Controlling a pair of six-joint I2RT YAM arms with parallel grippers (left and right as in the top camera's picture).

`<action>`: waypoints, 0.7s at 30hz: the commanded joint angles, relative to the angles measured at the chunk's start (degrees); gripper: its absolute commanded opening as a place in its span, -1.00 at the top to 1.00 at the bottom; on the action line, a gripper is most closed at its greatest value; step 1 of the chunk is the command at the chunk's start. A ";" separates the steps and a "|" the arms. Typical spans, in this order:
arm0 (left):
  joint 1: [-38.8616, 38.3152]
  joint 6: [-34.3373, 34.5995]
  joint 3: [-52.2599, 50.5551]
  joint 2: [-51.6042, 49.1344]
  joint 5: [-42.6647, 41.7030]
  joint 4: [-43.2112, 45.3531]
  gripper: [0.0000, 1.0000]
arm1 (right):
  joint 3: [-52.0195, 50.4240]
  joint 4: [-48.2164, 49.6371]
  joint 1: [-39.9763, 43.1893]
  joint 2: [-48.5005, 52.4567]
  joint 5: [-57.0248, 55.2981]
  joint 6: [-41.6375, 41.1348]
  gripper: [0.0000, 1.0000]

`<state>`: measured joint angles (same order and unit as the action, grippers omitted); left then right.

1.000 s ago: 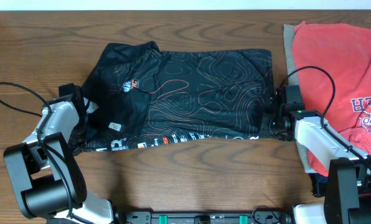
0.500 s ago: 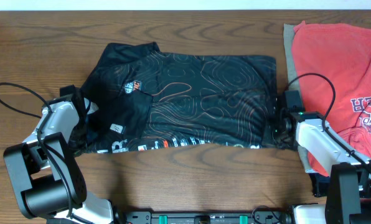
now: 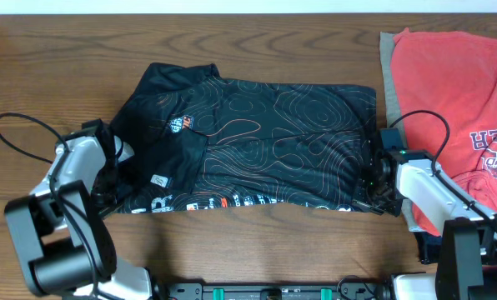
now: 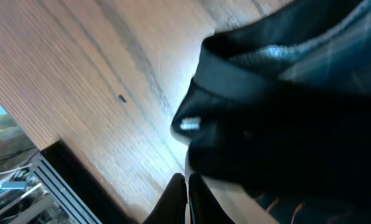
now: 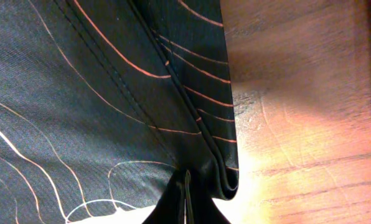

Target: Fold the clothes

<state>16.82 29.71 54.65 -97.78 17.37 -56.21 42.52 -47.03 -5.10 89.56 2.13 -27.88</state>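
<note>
My left end effector (image 3: 107, 193) sits at the near left corner of the black sports jersey with thin orange-and-white contour lines (image 3: 265, 142). Its fingers are pressed together, and in the left wrist view dark cloth bunches right at the tips, so I judge it is pinching that corner. My right end effector (image 3: 372, 193) is at the jersey's near right corner, its fingers likewise pressed together, with the stitched hem folded up against them in the right wrist view. I judge that it is nipping that hem.

The jersey lies flat on the brown wooden counter (image 3: 65, 67), its long axis running left to right across me, one arm at each end of the near hem, neither nearer than the other. The bulk of the cloth lies away from both end effectors, so any fold would likely carry the near hem towards the far edge.

Right of the jersey, a coral-red printed cotton T-shirt (image 3: 449, 83) lies on a beige garment (image 3: 388, 75), which shows as a strip between.
</note>
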 commanded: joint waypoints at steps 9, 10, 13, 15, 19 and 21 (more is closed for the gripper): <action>-0.24 -14.03 7.28 16.41 -22.93 10.84 -0.35 | 11.50 0.22 -0.22 -5.62 1.60 3.28 -0.26; -0.61 -15.26 7.85 16.11 -24.63 13.27 -0.36 | 12.09 1.05 -0.22 -6.14 3.26 5.01 -0.26; -2.16 -16.41 9.44 13.64 -26.91 19.10 -0.37 | 12.81 3.19 -0.22 -6.93 8.22 8.79 -0.28; -3.41 -19.06 11.17 10.32 -28.79 22.86 -0.40 | 12.87 3.96 -0.22 -6.95 10.40 10.40 -0.29; -5.57 -24.04 16.09 1.40 -30.03 29.05 -0.52 | 12.87 4.09 -0.22 -6.95 10.78 11.28 -0.33; -6.32 -25.75 18.93 -3.45 -30.25 31.95 -0.56 | 12.87 4.24 -0.22 -6.95 10.78 11.30 -0.33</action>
<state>11.44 9.41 69.91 -95.94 -10.37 -26.02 54.87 -42.96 -5.10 82.78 11.16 -18.65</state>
